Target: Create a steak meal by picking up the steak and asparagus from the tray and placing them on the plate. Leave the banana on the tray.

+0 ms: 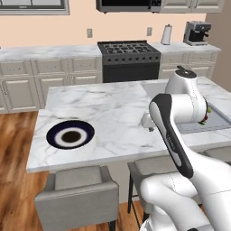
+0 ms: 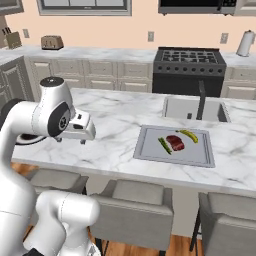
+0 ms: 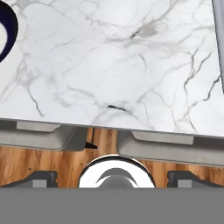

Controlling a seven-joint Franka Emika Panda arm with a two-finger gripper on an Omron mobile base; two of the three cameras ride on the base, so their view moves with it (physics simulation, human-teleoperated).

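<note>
The plate (image 1: pixel 70 134), navy-rimmed with a brown centre, lies on the island's left side; its rim (image 3: pixel 6 35) also shows at the hand view's top left. The light-grey tray (image 2: pixel 150 150) sits to the right near the sink. On it lie the dark-red steak (image 2: pixel 175 142), the green asparagus (image 2: pixel 164 145) to the steak's left, and the yellow banana (image 2: pixel 189 135) behind it. My gripper (image 2: pixel 71 141) hovers open and empty above the counter's front edge, between plate and tray (image 3: pixel 219 39). In the left base view the gripper (image 1: pixel 150 127) sits beside my forearm, which hides part of the tray (image 1: pixel 216 121).
A sink (image 2: pixel 195 109) with a dark faucet (image 2: pixel 201 99) lies behind the tray. Grey stools (image 1: pixel 76 191) stand under the island's front edge (image 3: pixel 109 124). A stove (image 1: pixel 128 56) and cabinets line the back wall.
</note>
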